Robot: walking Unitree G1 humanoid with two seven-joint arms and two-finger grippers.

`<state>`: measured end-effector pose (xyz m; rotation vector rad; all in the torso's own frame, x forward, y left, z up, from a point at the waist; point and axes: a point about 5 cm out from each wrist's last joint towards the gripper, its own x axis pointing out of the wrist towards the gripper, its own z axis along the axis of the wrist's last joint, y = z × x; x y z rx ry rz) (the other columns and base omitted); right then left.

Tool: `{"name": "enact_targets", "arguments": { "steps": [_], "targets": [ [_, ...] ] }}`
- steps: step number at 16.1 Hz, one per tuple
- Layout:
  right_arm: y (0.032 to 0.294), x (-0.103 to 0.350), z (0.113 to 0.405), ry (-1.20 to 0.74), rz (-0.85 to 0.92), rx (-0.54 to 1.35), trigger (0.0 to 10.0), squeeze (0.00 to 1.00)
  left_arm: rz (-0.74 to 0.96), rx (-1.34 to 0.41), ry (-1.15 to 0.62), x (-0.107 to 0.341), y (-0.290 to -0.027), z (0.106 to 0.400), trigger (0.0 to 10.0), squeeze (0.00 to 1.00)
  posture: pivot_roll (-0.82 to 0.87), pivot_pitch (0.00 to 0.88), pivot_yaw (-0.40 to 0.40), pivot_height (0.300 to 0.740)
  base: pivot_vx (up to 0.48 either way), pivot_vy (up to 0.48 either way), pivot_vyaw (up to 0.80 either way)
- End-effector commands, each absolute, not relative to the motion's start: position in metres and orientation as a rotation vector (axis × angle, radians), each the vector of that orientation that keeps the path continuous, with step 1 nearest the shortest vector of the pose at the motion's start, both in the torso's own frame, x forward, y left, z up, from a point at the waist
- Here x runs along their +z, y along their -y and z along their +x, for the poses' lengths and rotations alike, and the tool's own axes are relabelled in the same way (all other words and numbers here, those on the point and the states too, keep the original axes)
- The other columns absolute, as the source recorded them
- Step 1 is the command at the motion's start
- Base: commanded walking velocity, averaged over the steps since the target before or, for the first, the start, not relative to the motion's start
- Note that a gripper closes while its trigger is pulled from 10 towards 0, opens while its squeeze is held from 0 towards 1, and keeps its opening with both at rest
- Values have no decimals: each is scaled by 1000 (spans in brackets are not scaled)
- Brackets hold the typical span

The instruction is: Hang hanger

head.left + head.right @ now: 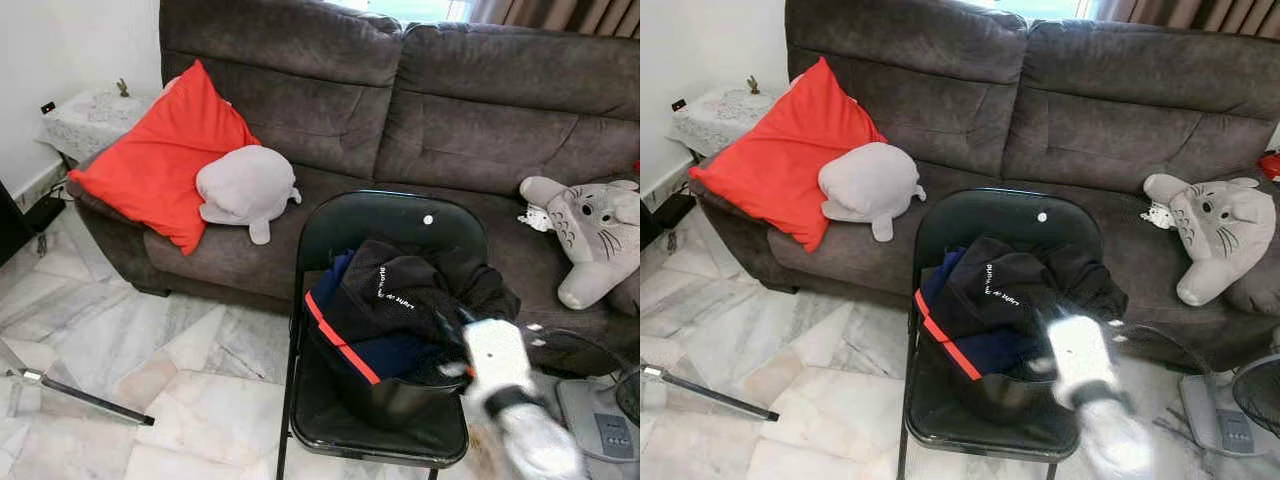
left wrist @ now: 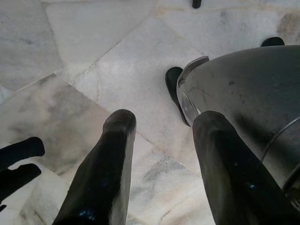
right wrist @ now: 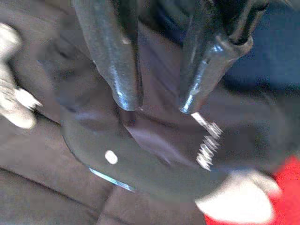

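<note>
A black folding chair (image 1: 390, 215) stands in front of the sofa. On its seat stands a black tub with a heap of clothes (image 1: 400, 300) in it: a black garment with white lettering over a navy piece with a red stripe. My right arm is blurred and reaches in from the lower right, its gripper (image 1: 452, 330) at the right side of the heap. In the right wrist view that gripper (image 3: 157, 105) is open just above the dark cloth and the chair's back (image 3: 108, 154), with nothing between its fingers. My left gripper (image 2: 164, 119) hangs open over the marble floor.
A brown sofa (image 1: 450, 110) carries a red cushion (image 1: 160, 150), a grey plush (image 1: 245, 185) and a grey cat-like plush (image 1: 590, 235). A thin black rod (image 1: 85, 400) lies on the floor at left. A fan base (image 1: 600, 420) sits at lower right.
</note>
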<state>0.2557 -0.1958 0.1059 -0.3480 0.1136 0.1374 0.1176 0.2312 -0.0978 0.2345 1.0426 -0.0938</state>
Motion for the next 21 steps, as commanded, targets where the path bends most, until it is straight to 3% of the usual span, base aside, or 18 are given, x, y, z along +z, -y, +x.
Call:
{"name": "enact_targets", "arguments": {
  "steps": [1, 3, 8, 15, 16, 17, 21],
  "targets": [
    [208, 109, 250, -155, -375, 121, 10000, 1000, 244, -107, -1081, -101, -231, 110, 10000, 0, -32, 62, -49, 740, 0, 0, 0],
    [218, 106, 245, -220, -414, 121, 10000, 1000, 246, -111, -1081, -101, -231, 109, 10000, 0, -35, 61, -48, 740, 0, 0, 0],
    [210, 110, 249, -249, -418, 278, 10000, 1000, 250, -118, -1081, -101, -231, 109, 10000, 0, -26, 54, -47, 740, 0, 0, 0],
    [219, 103, 257, -329, -472, 277, 10000, 1000, 245, -116, -1086, -101, -231, 109, 10000, 0, -27, 64, -50, 740, 0, 0, 0],
    [219, 103, 259, -330, -483, 277, 10000, 114, 245, -117, -1086, -101, -231, 109, 10000, 0, -26, 65, -50, 740, 0, 0, 0],
    [220, 103, 262, -330, -507, 275, 10000, 0, 244, -116, -1086, -101, -231, 109, 10000, 0, -24, 68, -50, 740, 0, 0, 0],
    [229, 99, 268, -381, -539, 253, 10000, 0, 241, -114, -1087, -101, -231, 109, 10000, 0, -19, 75, -50, 740, 0, 0, 0]
  ]
}}
